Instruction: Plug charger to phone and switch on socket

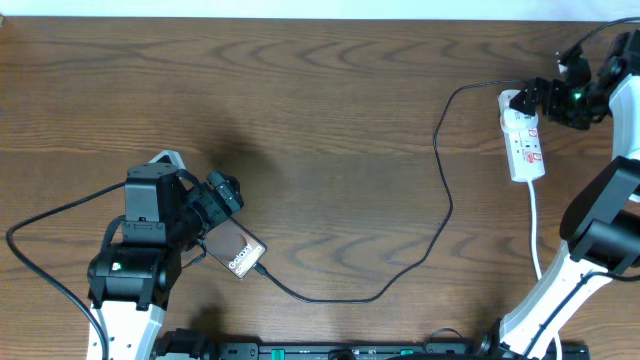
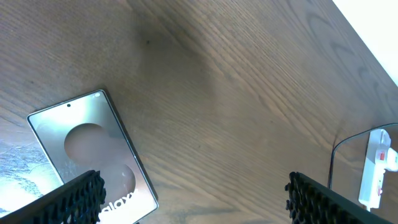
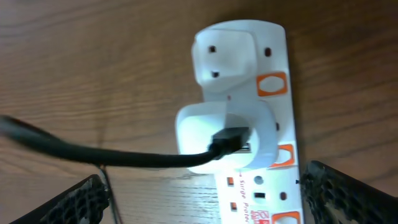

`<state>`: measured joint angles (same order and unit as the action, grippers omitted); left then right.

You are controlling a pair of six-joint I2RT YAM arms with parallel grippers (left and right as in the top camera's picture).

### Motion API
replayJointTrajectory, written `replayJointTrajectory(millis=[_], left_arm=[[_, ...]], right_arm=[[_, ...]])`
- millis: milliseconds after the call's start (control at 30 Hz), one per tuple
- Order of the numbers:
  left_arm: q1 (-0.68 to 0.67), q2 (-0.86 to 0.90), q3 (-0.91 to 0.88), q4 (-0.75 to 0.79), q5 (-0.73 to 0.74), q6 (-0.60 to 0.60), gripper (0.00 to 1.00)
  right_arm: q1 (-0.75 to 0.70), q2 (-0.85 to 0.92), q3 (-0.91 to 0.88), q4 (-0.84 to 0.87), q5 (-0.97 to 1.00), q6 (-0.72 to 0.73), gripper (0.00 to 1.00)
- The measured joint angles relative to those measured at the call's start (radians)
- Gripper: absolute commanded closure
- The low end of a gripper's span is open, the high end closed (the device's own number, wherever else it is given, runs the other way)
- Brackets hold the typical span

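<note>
The phone (image 1: 240,255) lies flat at the lower left, its "Galaxy" lettering up; it also shows in the left wrist view (image 2: 93,155). The black charger cable (image 1: 445,200) runs from the phone's lower right edge in a long loop to a white adapter (image 3: 227,137) plugged into the white socket strip (image 1: 524,140). My left gripper (image 1: 213,225) is open high above the phone's upper left; one finger overlaps the phone in its wrist view (image 2: 196,196). My right gripper (image 1: 540,100) is open over the strip's far end, with the strip between its fingers (image 3: 205,199).
Orange-red switches (image 3: 272,84) line the strip's right side. The strip's white cord (image 1: 535,235) runs toward the front edge beside the right arm's base. The strip also shows far right in the left wrist view (image 2: 379,168). Brown wooden table (image 1: 320,120).
</note>
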<state>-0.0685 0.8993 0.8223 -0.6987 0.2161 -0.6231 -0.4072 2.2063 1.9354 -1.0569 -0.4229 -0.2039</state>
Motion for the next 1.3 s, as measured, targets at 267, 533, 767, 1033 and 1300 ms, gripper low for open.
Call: replayJointTrajectory(millis=[267,533,767,1033,1300], left_arm=[[0.0,0.0,0.0,0.0,0.0,0.0,0.08],[0.0,0.0,0.0,0.0,0.0,0.0,0.08],[0.0,0.0,0.0,0.0,0.0,0.0,0.08],[0.0,0.0,0.0,0.0,0.0,0.0,0.08],[0.0,0.0,0.0,0.0,0.0,0.0,0.08]], right_arm=[[0.0,0.002,0.0,0.002,0.062,0.005,0.01],[0.01,0.027,0.0,0.006,0.071,0.011,0.04],[0.042,0.095,0.0,0.006,0.056,0.013,0.02],[0.046,0.095,0.0,-0.003,0.056,0.013,0.01],[0.046,0.095,0.0,-0.012,0.056,0.013,0.01]])
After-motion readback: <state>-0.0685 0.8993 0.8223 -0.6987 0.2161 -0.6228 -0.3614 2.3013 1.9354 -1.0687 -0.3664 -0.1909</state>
